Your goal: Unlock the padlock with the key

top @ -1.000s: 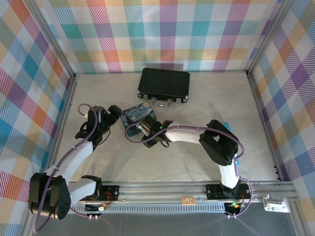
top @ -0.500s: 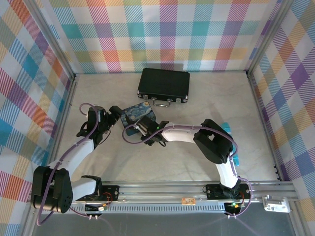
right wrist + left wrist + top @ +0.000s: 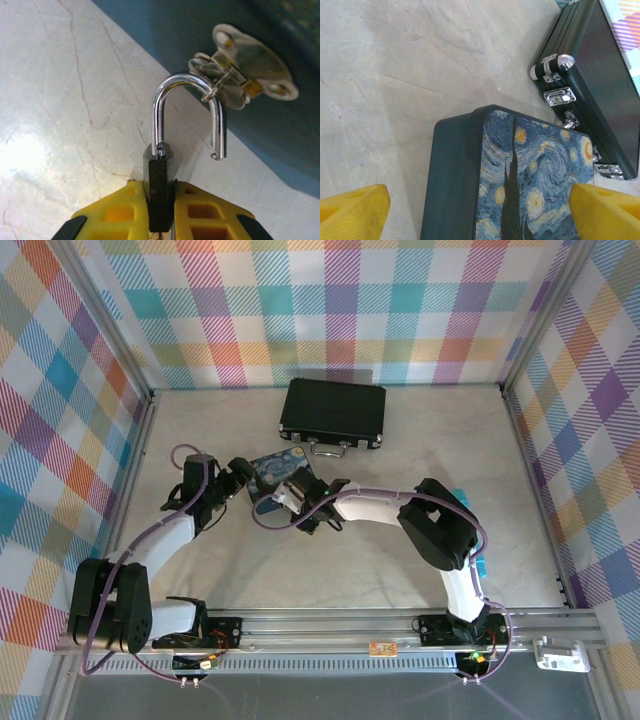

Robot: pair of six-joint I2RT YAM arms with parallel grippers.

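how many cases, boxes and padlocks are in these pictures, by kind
black case: 1
blue painted box: 1
padlock: 1, held in the right end effector
total: 3

Padlock (image 3: 159,175): body held edge-on between the right gripper's (image 3: 160,189) yellow fingers (image 3: 197,197). We see one narrow dark strip, its faces covered by the pads and its base just above the bottom edge. From the top camera we find it too small to make out.

Left gripper (image 3: 480,212): both fingertips (image 3: 352,212) clipped at the lower corners of its wrist view.

Blue painted box (image 3: 530,180): near end runs off the bottom edge there. Beside the shackle (image 3: 158,120) it is a blurred dark wall.

Black case (image 3: 600,85): cut by the top and right edges.

Pale metal fitting (image 3: 250,65) on the box wall: blurred. We cannot tell the small pieces at the shackle's crown apart.
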